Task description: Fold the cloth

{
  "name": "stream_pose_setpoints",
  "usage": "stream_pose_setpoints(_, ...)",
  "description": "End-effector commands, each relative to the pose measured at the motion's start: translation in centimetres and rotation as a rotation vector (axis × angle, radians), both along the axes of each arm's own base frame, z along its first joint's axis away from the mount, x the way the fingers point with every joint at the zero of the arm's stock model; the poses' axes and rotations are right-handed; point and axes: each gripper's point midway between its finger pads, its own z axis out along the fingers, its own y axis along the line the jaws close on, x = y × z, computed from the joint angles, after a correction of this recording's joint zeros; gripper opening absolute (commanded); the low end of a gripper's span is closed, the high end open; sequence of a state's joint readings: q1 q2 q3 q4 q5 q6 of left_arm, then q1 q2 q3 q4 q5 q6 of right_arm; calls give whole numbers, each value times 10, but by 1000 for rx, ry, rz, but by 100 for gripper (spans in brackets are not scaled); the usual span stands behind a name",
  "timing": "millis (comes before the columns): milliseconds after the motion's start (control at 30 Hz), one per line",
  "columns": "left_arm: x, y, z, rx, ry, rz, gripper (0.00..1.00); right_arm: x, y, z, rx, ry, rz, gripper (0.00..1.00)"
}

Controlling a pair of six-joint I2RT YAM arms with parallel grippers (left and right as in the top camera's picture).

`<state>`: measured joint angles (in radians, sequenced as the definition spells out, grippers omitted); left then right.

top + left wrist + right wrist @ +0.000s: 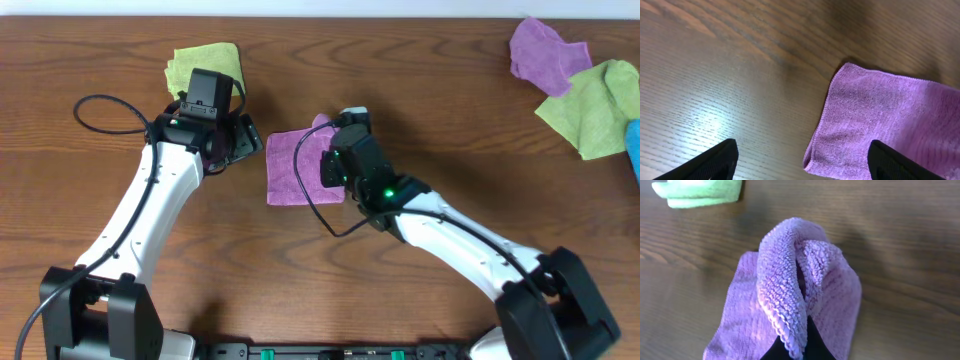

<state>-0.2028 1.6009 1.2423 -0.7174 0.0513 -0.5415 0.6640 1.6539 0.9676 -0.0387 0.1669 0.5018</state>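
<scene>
The purple cloth [292, 165] lies folded near the table's middle. My right gripper [335, 150] is over its right edge, shut on a raised fold of the cloth [782, 290], which stands up above the flat part in the right wrist view. My left gripper [240, 140] is open and empty just left of the cloth. In the left wrist view its fingers [802, 162] straddle the cloth's near corner [875, 125] without touching it.
A green cloth [203, 66] lies behind the left gripper; it also shows in the right wrist view [697, 191]. At the far right lie another purple cloth [545, 48], a green cloth [595, 108] and a blue item [634, 150]. A black cable [315, 205] loops below the cloth.
</scene>
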Motion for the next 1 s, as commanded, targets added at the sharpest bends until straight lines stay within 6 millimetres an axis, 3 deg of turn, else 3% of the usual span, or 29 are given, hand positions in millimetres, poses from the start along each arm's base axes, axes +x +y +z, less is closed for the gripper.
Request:
stream_pose_setpoints(0, 1, 5, 11, 20, -20, -10, 84, 5, 9, 1, 13, -14, -10, 2)
stream_pose_setpoints(233, -2, 5, 9, 26, -6, -19, 85, 7, 18, -4, 35, -23, -9, 2)
stream_pose_setpoints(633, -1, 6, 9, 34, -11, -30, 85, -13, 47, -20, 52, 22, 59, 2)
stream_pose_setpoints(967, -1, 6, 9, 34, -11, -31, 85, -14, 52, -24, 47, 12, 58, 1)
